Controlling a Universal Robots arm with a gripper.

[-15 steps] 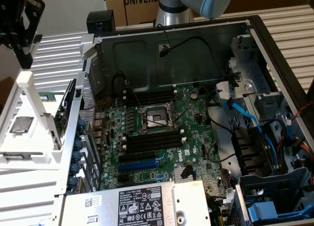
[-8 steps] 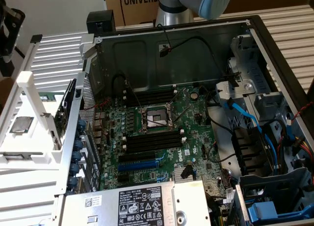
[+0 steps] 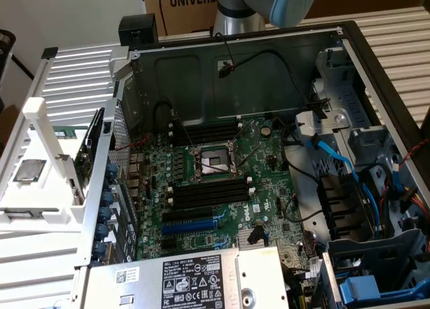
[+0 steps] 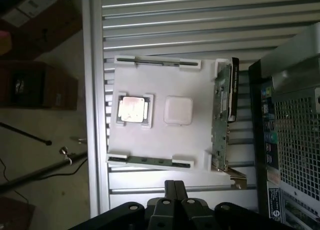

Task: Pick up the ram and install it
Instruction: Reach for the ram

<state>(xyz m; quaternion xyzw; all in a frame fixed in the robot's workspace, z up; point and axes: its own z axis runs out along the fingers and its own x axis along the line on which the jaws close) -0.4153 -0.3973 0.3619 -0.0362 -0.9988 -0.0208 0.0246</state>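
The jaws are fully closed and hold nothing, above the tray [image 4: 200,115]. The ram [image 4: 150,160] stands on edge in the tray holder nearest the jaws, just ahead of the tips. Risk: closed jaws lowered onto its thin edge would likely strike or tip it; misalignment would foul the clips [image 4: 183,163].

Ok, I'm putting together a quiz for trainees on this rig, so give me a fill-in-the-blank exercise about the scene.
1. The gripper faces the white tray with its jaws ____.
2. On that tray, the processor chip lies beside a ____ square block.
3. On the motherboard, the long expansion slot is coloured ____.

Missing words: shut; white; blue.
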